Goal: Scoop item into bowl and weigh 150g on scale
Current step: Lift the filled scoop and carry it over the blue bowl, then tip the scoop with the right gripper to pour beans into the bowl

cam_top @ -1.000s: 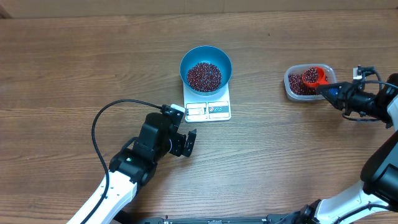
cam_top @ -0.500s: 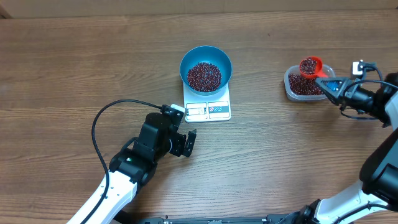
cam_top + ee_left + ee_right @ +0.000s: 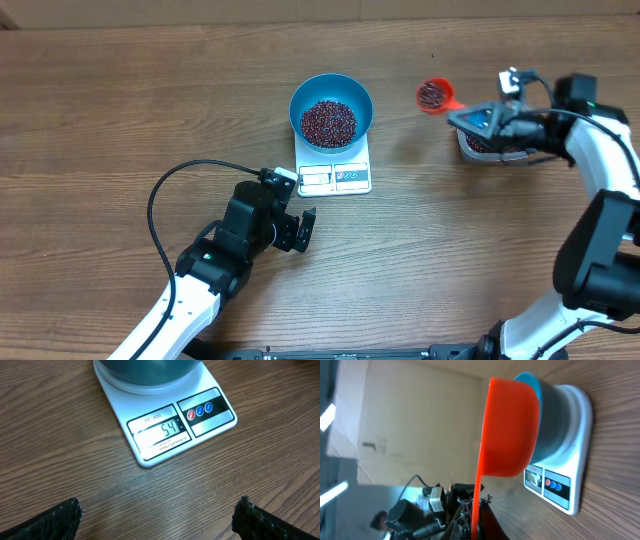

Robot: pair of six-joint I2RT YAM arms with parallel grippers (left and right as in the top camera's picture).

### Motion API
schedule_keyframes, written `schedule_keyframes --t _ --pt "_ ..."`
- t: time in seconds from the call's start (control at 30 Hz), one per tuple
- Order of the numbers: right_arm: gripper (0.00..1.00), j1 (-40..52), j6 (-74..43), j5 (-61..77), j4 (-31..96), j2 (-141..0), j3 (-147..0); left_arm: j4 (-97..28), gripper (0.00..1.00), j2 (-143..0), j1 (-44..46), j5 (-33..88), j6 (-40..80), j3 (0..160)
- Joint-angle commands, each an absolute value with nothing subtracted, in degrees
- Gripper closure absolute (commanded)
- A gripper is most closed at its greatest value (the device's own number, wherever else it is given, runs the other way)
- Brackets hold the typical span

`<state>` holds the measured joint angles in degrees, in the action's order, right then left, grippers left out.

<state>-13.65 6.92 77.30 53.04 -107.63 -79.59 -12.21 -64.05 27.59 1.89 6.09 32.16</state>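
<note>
The blue bowl [image 3: 297, 98] stands on the white scale [image 3: 335, 178] and holds a heap of dark red-brown beans [image 3: 329, 121]. My right gripper [image 3: 478, 119] is shut on the handle of a red scoop [image 3: 433, 95]. The scoop is full of beans and hangs over the table to the right of the bowl. In the right wrist view the scoop [image 3: 510, 430] is in front of the bowl [image 3: 532, 382] and scale [image 3: 570, 485]. My left gripper [image 3: 303, 228] is open below the scale, with nothing between its fingers. Its wrist view shows the scale [image 3: 165, 425] with its display lit.
A clear plastic tub [image 3: 466, 149] with more beans sits at the right, mostly hidden under my right gripper. A black cable [image 3: 160, 195] loops over the table beside the left arm.
My right gripper has lifted the loaded scoop out of the tub and carried it left toward the bowl. The left arm has not moved.
</note>
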Motion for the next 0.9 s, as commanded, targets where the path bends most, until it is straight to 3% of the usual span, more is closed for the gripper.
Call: schedule_keyframes --t 0.0,0.5,0.87 --pt "0.96 -9.2 2.7 73.5 52.5 -107.8 -84.1 -12.2 0.01 -64.4 27.4 1.5 6.9 31.9" --pt "0.96 8.5 -5.5 48.2 50.7 -107.8 -93.5 -12.2 0.0 -64.4 27.4 1.5 6.9 31.9" --pt "0.96 21.7 -5.9 15.3 47.2 -107.8 -93.5 -12.2 0.0 -64.4 27.4 1.5 6.9 31.9"
